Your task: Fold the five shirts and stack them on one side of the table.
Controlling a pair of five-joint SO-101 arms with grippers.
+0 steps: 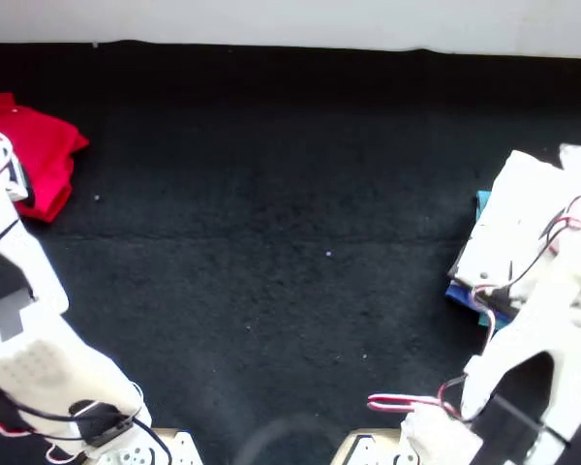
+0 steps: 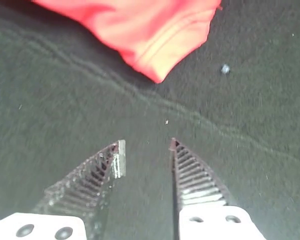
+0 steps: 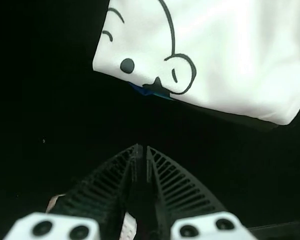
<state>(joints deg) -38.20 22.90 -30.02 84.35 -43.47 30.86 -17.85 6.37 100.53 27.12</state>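
Left wrist view: my left gripper (image 2: 147,145) has its jaws spread and empty, hovering over the black table (image 2: 50,110) just short of the red shirt (image 2: 140,30), whose nearest corner points at me. Step in hand, I judge, is picking up this one loose shirt: go for that corner hem, pinch low and firm, drag it to mid table and flatten it before any fold. The cloth looks soft and bunched, so it will likely sag and carry creases along. In the high view the red shirt sits crumpled at the table's left edge, well apart from the pile. My right gripper (image 3: 143,148) has its jaws pressed together, holding nothing, near the white shirt (image 3: 210,55) with a black line drawing, folded flat on top of the pile at the right side. A blue shirt (image 3: 150,91) edge peeks out under it; how many lie beneath I cannot tell
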